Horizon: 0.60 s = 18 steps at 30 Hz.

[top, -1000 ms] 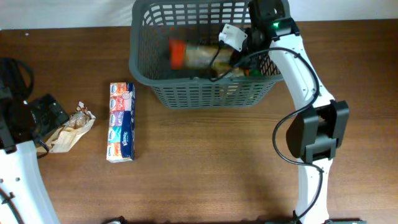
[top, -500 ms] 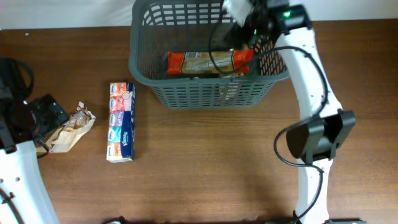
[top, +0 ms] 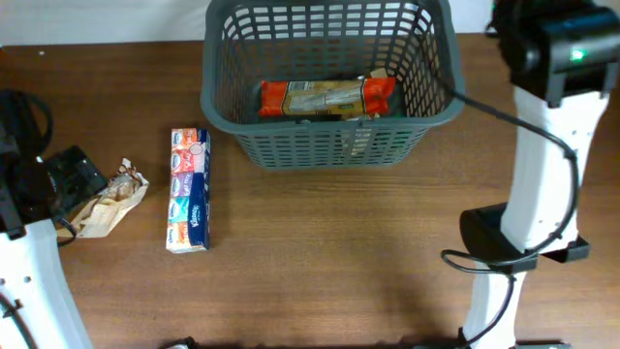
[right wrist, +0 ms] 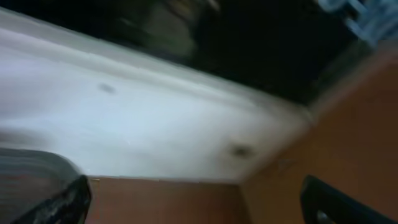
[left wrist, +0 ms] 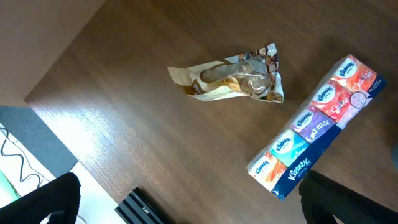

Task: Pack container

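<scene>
The container, a dark grey slotted basket (top: 426, 107), stands at the back middle of the table. An orange and tan packet (top: 327, 97) lies flat inside it. A Kleenex tissue multipack (top: 189, 189) lies left of the basket and also shows in the left wrist view (left wrist: 317, 121). A crumpled brown snack packet (top: 111, 199) lies further left and shows in the left wrist view too (left wrist: 239, 78). My left gripper (top: 73, 176) hangs open and empty beside the snack packet, fingers wide apart (left wrist: 186, 202). My right gripper (right wrist: 193, 199) is open and empty, raised right of the basket; its view is blurred.
The wooden table (top: 329, 252) runs to a left edge (left wrist: 56, 124) near my left arm. A small black ribbed object (left wrist: 146, 208) lies on the table's front edge. The right arm's white links (top: 538, 165) stand at the right side.
My right gripper let go of the orange packet in the basket, then lifted out and swung up to the right. The packet now lies flat. The left arm has not moved.
</scene>
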Each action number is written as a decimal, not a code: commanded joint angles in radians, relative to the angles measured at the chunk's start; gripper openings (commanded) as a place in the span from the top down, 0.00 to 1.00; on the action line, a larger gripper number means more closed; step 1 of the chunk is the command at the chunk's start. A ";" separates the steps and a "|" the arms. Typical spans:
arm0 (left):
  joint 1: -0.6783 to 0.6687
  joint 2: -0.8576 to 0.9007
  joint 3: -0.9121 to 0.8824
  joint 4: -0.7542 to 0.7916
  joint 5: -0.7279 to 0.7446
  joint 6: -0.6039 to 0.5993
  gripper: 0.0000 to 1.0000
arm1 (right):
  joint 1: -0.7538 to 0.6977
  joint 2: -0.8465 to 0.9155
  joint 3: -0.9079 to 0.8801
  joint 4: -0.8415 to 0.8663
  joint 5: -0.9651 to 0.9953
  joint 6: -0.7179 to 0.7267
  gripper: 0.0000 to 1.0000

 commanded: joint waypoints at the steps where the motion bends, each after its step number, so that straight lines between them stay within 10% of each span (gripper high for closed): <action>1: 0.007 0.003 0.003 -0.014 0.008 -0.010 0.01 | -0.111 -0.030 0.005 -0.087 0.174 0.227 0.01; 18: 0.007 0.003 0.003 -0.004 0.104 -0.008 0.01 | -0.751 -0.028 -0.005 -0.499 -0.446 0.560 0.01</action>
